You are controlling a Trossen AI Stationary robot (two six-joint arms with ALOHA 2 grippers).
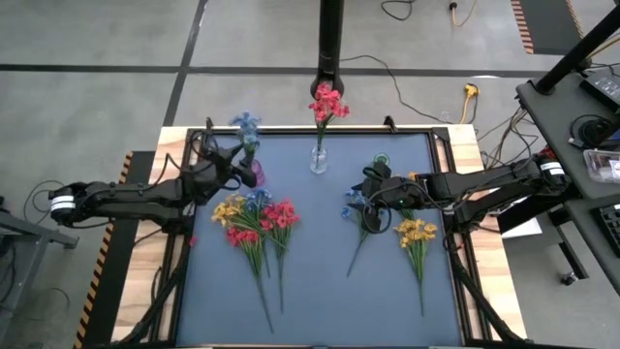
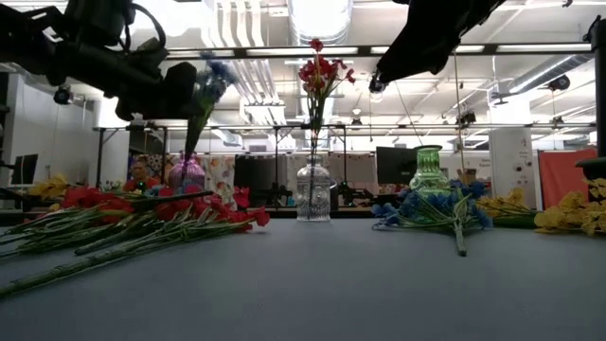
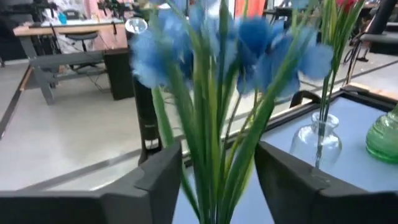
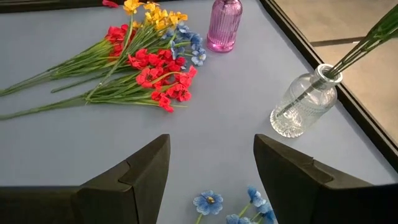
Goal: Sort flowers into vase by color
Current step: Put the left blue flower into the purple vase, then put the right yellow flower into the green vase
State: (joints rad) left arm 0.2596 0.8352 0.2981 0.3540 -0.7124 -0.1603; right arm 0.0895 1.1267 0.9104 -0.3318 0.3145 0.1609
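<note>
A blue flower sprig (image 3: 217, 56) stands upright, and its stems (image 2: 194, 133) run down into the pink vase (image 1: 257, 174). My left gripper (image 3: 217, 171) is open at the stems, one finger on either side of them, above the vase. My right gripper (image 4: 211, 180) hangs open over a blue sprig (image 1: 356, 208) lying on the mat, touching nothing. Red flowers (image 1: 327, 102) stand in the clear glass vase (image 1: 319, 160). A mixed bunch of red, yellow and blue sprigs (image 1: 257, 218) lies flat on the mat's left half.
A green vase (image 2: 428, 170) stands at the far right of the mat. Yellow sprigs (image 1: 417, 233) lie on the mat right of the blue sprig. A raised dark frame (image 1: 455, 194) borders the mat. The near half of the mat (image 1: 320, 301) holds only stem ends.
</note>
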